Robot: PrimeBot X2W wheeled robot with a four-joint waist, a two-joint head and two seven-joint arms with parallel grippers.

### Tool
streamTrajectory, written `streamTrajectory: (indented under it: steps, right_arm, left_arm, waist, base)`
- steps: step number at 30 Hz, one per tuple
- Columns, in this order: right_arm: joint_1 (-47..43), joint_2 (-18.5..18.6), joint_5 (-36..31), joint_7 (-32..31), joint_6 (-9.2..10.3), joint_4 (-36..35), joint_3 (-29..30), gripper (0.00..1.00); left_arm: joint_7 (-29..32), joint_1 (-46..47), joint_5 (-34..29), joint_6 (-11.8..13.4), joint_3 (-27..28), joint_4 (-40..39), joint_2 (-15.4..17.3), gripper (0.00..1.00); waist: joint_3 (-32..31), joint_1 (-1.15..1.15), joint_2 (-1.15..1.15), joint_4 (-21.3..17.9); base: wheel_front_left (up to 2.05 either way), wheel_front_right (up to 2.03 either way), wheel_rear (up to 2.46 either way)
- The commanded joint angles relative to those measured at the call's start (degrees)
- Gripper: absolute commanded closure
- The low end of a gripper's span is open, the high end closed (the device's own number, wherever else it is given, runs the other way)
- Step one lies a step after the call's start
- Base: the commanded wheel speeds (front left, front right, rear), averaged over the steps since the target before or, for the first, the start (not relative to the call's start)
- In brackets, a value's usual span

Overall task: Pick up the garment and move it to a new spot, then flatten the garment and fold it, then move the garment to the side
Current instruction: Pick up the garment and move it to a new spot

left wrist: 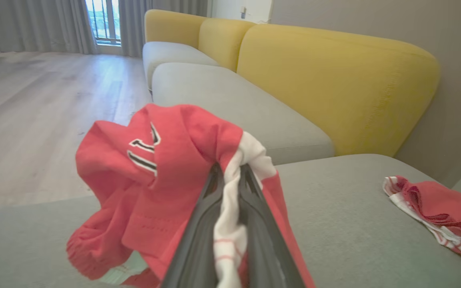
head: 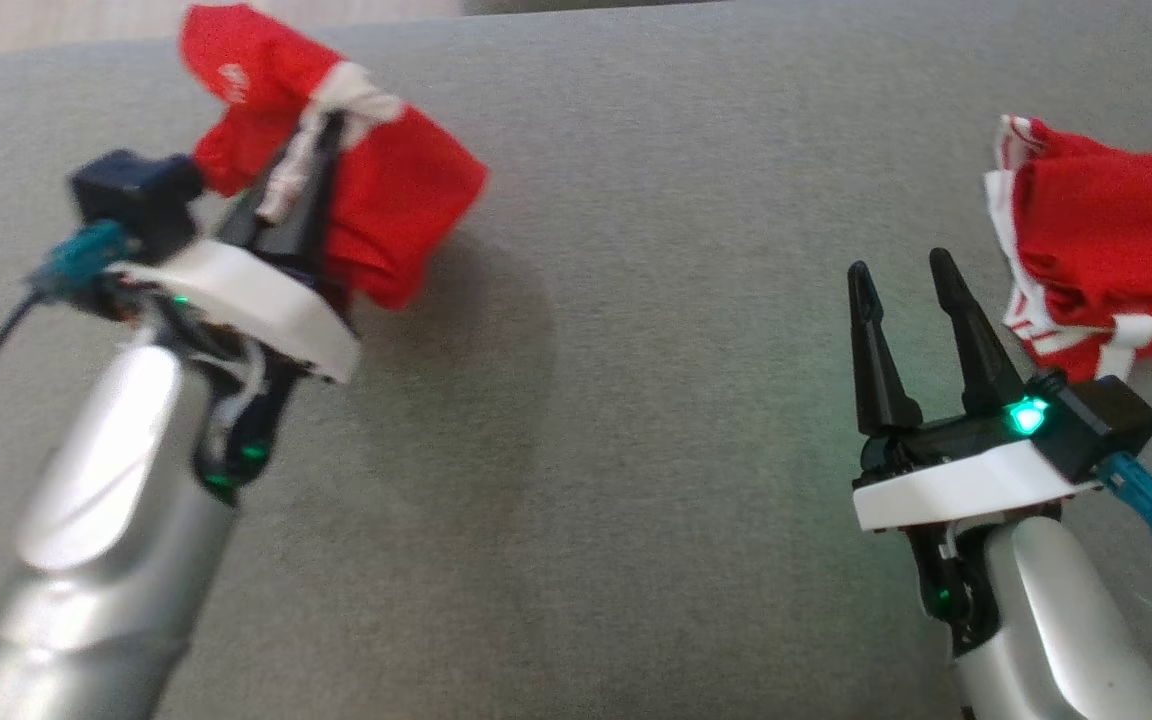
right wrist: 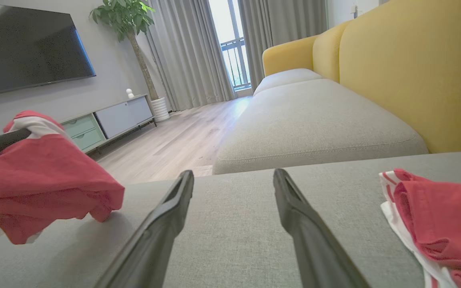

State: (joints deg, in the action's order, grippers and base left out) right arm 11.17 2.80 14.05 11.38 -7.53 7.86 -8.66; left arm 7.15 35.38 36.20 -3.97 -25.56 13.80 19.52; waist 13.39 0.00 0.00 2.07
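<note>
I work over a grey fabric seat cushion point(head: 636, 420). Ahead of me the sofa runs on in more grey seats point(right wrist: 314, 120), backed by rounded mustard-yellow cushions point(right wrist: 414, 72). A pale wooden floor point(right wrist: 174, 144) stretches to a tall glazed balcony door point(right wrist: 234, 52), where daylight comes in between long grey curtains point(right wrist: 190, 52). On the grey wall point(right wrist: 94, 92) facing the sofa hangs a dark television point(right wrist: 26, 48), above a low cabinet point(right wrist: 110, 120) with pale green and grey fronts. Beside it stands a leafy potted tree point(right wrist: 122, 16) in a white pot point(right wrist: 160, 109).
</note>
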Motion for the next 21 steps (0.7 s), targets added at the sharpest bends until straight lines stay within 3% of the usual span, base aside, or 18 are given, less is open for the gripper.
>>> streamTrajectory:
  steps: [1,8,9,10,16,21]
  right_arm:
    - [2.16,0.08,0.69,0.92,0.04,-1.29,-1.75,0.0]
    - [3.92,0.08,2.23,2.17,0.04,0.16,-3.3,0.0]
    - [4.18,0.08,2.49,2.35,0.04,0.42,-3.47,0.0]
    - [4.42,0.08,2.67,2.51,0.04,0.7,-3.68,0.0]
    - [5.09,0.08,3.41,3.22,0.04,2.01,-4.22,0.0]
    - [4.49,0.08,2.9,3.46,0.04,2.67,-2.99,0.0]
  left_arm:
    - [0.8,2.47,-0.56,0.75,1.12,-2.79,0.24,1.0]
    - [2.0,4.8,-2.33,2.69,-2.9,-1.17,-5.1,1.0]
    - [1.71,5.37,-2.75,3.02,-3.46,-0.48,-6.11,0.59]
    - [1.17,5.93,-3.19,3.28,-3.97,0.27,-7.09,0.0]
    - [-3.81,8.6,-3.73,3.36,-4.21,3.44,-10.75,0.0]
    - [-9.39,8.53,-4.89,3.73,-2.16,5.57,-8.61,0.0]
  waist:
    - [0.8,0.0,0.0,-2.45]
    - [1.79,0.0,0.0,-6.97]
    - [1.93,0.0,0.0,-7.61]
    - [2.04,0.0,0.0,-8.19]
    - [2.11,0.0,0.0,-9.81]
    - [1.26,0.0,0.0,-8.02]
  base:
    - [0.0,0.0,0.0]
    - [0.0,0.0,0.0]
    - [0.0,0.0,0.0]
    - [0.0,0.0,0.0]
    - [0.0,0.0,0.0]
    - [0.0,0.0,0.0]
